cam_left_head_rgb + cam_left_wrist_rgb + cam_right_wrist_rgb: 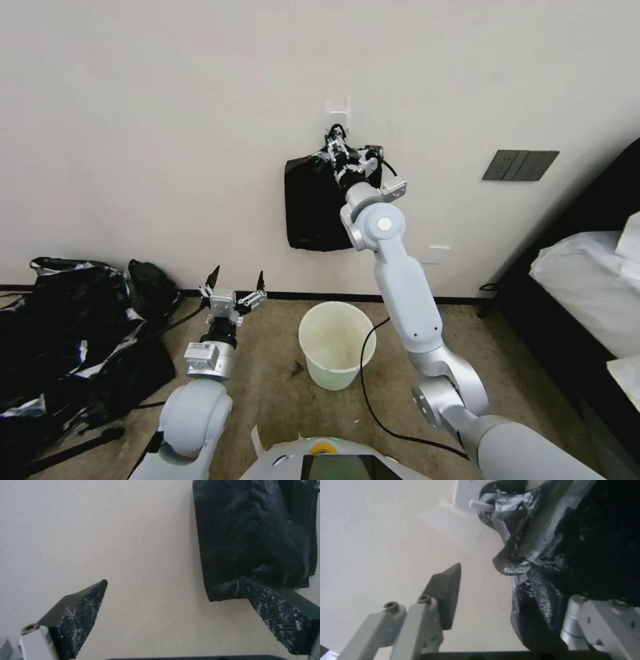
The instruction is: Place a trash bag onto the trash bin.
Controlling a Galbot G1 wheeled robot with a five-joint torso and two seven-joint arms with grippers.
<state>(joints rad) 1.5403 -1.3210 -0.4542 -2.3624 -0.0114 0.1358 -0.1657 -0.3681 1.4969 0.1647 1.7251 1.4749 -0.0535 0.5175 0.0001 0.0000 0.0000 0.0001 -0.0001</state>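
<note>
Our right gripper (337, 148) sits at the upper centre of the head view, raised to the top edge of the flat black rectangular bundle of thin plastic bags (313, 203) that hangs from a small white wall hook (338, 113); its fingers stand spread, one bare against the wall and the other alongside the crinkled black film, nothing pinched between them yet; the single thin glossy black trash bag we want is, we judge, the outermost sheet of that bundle, and we cannot tell where one layer ends. We judge the film very light, limp and slippery; a pinch near the top corner, close under the hook, should peel one sheet rather than drag the stack. Our left gripper (236, 285) waits low at the left-centre, fingers wide and holding nothing, pointing at the wall. The small round cream-white plastic trash bin (337, 344) stands on the tan carpet at the lower centre, just below the bundle, its rim bare; a black cable (365, 373) curls beside it. A large heap of black plastic with silvery streaks (70, 333) fills the lower left, so open room lies between the arms.
</note>
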